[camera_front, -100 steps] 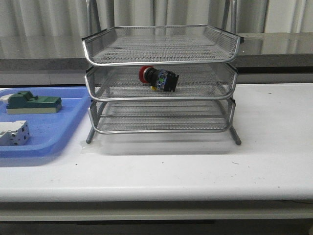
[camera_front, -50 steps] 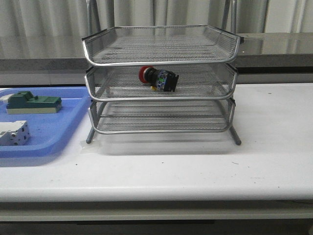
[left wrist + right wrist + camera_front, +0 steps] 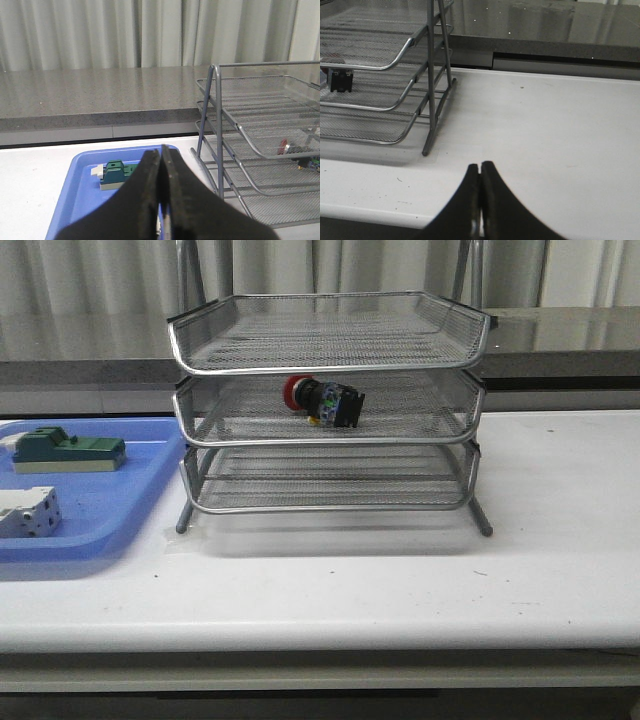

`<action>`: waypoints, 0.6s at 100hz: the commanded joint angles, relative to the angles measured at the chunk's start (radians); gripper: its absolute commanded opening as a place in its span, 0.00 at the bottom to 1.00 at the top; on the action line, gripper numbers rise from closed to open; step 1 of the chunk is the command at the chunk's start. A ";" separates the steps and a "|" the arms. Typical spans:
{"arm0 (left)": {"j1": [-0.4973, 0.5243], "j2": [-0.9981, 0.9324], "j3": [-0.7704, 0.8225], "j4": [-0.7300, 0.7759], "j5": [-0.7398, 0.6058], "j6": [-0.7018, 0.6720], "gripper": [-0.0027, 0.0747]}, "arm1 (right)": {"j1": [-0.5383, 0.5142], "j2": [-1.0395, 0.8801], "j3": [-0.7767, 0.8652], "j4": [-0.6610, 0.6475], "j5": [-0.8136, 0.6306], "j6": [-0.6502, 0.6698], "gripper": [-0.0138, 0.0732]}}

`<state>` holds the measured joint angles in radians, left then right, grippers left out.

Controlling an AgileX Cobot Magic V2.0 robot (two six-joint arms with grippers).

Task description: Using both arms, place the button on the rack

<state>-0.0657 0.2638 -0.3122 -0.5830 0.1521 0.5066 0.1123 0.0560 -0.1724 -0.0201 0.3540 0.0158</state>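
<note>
The small push-button switch with a round red cap, black body and blue-yellow rear block (image 3: 323,402) lies on its side in the upper middle of the front view, on the mesh floor of the middle tier of the large three-tier silver wire-mesh rack (image 3: 328,436). Its red cap points toward the left of the frame and its rear block toward the right. It sits roughly midway across the tier, a little left of centre, with nothing touching it.

The rack stands on the white table (image 3: 400,580), filling the centre of the frame. Just beside its left legs, at the left edge of the frame, is a flat blue plastic tray (image 3: 110,510) holding a green block (image 3: 68,452) toward the back and a white terminal block (image 3: 28,512) nearer the front, the two apart from each other.

In the left wrist view the left gripper (image 3: 161,165) is at lower centre, its black fingers pressed together with nothing between them, above the blue tray. In the right wrist view the right gripper (image 3: 480,176) is at lower centre, likewise closed and empty, over bare table well apart from the rack's leg.
</note>
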 commanded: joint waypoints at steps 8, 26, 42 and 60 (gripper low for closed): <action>0.001 0.009 -0.031 -0.008 -0.070 -0.010 0.01 | -0.007 -0.074 0.078 -0.016 -0.171 -0.009 0.09; 0.001 0.009 -0.031 -0.008 -0.070 -0.010 0.01 | -0.007 -0.083 0.171 -0.015 -0.279 -0.008 0.09; 0.001 0.009 -0.031 -0.008 -0.070 -0.010 0.01 | -0.007 -0.083 0.200 -0.015 -0.311 -0.008 0.09; 0.001 0.009 -0.031 -0.008 -0.070 -0.010 0.01 | -0.007 -0.083 0.200 -0.015 -0.310 -0.008 0.09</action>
<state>-0.0657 0.2638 -0.3122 -0.5830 0.1521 0.5066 0.1123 -0.0099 0.0269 -0.0224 0.1353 0.0158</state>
